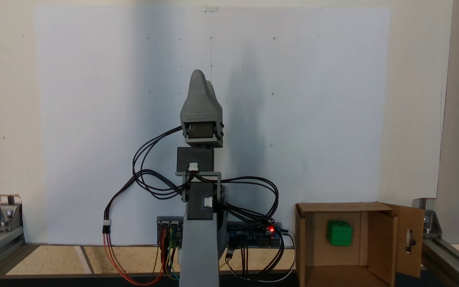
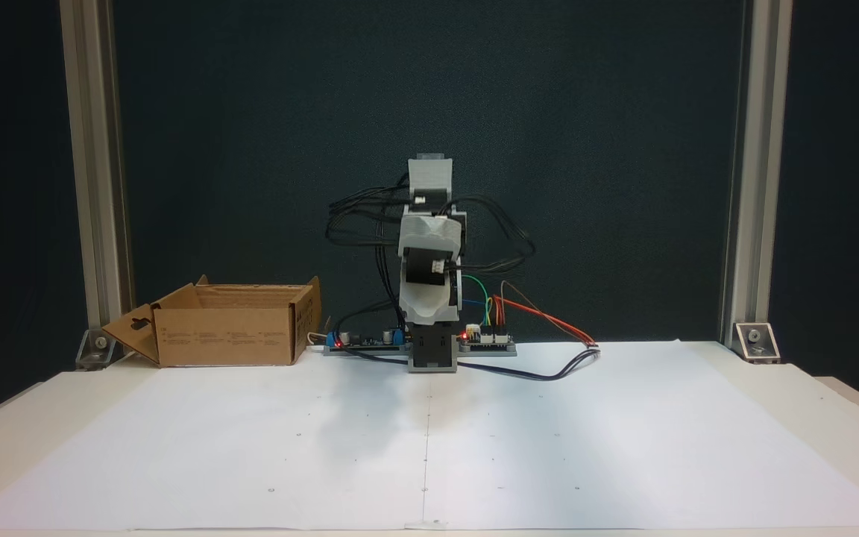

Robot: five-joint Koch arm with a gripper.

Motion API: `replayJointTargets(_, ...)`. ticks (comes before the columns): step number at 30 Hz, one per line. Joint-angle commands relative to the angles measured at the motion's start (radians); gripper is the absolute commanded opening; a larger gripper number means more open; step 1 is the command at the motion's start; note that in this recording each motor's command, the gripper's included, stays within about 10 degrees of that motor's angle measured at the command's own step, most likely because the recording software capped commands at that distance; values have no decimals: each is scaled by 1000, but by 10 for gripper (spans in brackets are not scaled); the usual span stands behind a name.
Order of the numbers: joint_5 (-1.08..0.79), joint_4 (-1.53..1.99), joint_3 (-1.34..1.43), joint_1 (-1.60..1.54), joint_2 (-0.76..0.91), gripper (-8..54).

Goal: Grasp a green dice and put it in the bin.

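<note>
**Dice sitting in the box, arm folded up at the back**

Looking down in a fixed view, the green dice (image 1: 339, 232) is lying on the floor of the bin (image 1: 389, 239), roughly in the middle of it and nearer the wall that sits toward the white sheet. It's clear of the flaps. The flap with the slot cut-out (image 1: 410, 240) hangs open on the right side of the box in that view.

In a fixed view from the front, the same bin (image 2: 228, 335) stands at the back left corner of the worktop (image 2: 19, 418), just beside the control boards (image 2: 362, 341) at the arm's base, with that slotted flap sticking out to the left. You can't see inside the box from there.

The gripper (image 1: 201, 77) is over the white paper sheet (image 1: 94, 119), well apart from the bin, with nothing between its jaws. The two jaws lie pretty much one behind the other, just a sliver of the second showing, so I honestly can't tell if they're open or closed. From the front, the arm (image 2: 429, 261) is folded up compact over its base at the back edge of the worktop, black cables looping out both sides, and a red LED (image 1: 270, 229) is lit on the board
</note>
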Motion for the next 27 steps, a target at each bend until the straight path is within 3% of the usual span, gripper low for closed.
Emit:
replayJointTargets(1,38,-164,-14,-3,110,422)
replayJointTargets(20,25,-922,382,-2,112,438)
replayJointTargets(27,8,-930,483,0,112,437)
